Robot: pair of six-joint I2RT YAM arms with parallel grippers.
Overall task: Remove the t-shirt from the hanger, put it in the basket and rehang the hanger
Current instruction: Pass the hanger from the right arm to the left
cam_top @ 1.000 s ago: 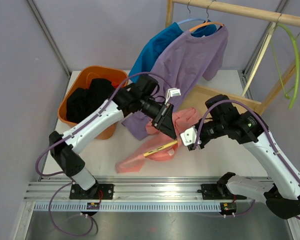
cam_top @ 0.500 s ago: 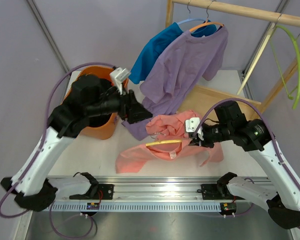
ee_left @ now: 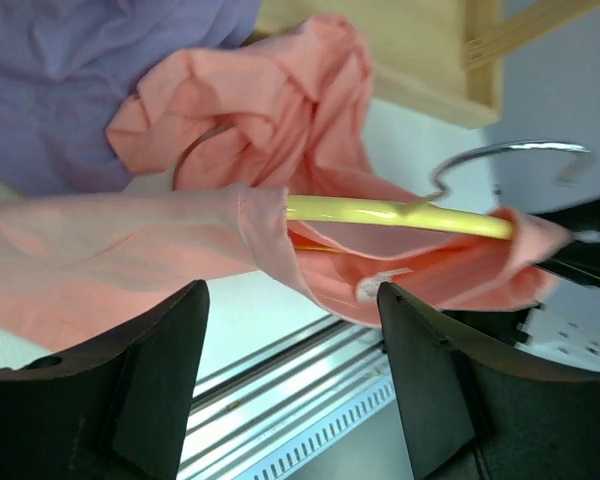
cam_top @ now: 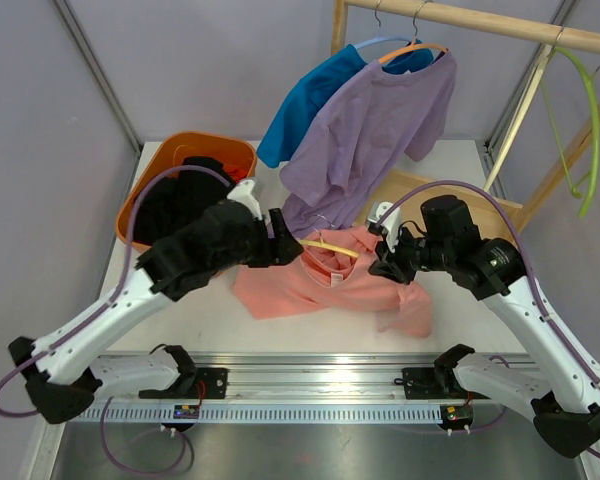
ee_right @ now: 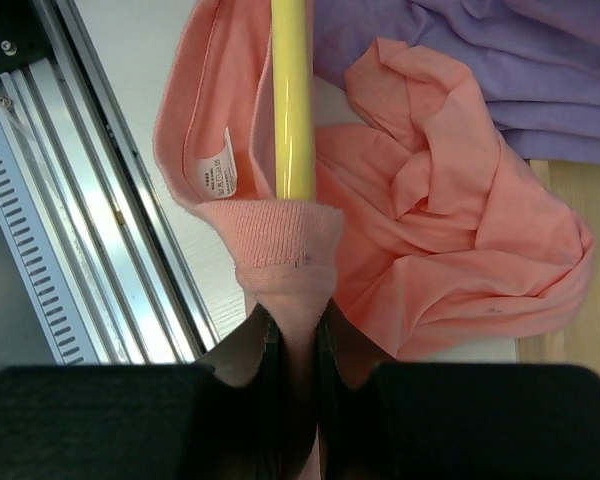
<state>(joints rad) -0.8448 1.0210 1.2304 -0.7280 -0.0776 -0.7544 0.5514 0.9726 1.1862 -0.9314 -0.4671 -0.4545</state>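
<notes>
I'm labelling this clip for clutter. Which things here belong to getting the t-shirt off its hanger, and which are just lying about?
In the job: pink t-shirt, yellow hanger inside it, right end effector pinching the shirt's collar, left end effector open beside it.
Lying about: purple t-shirt, blue t-shirt, orange bin, black clothes, green hanger, wooden rail.

T-shirt (cam_top: 310, 290) with hanger (cam_top: 330, 245) on table (cam_top: 300, 335), right of basket (cam_top: 210, 142)
</notes>
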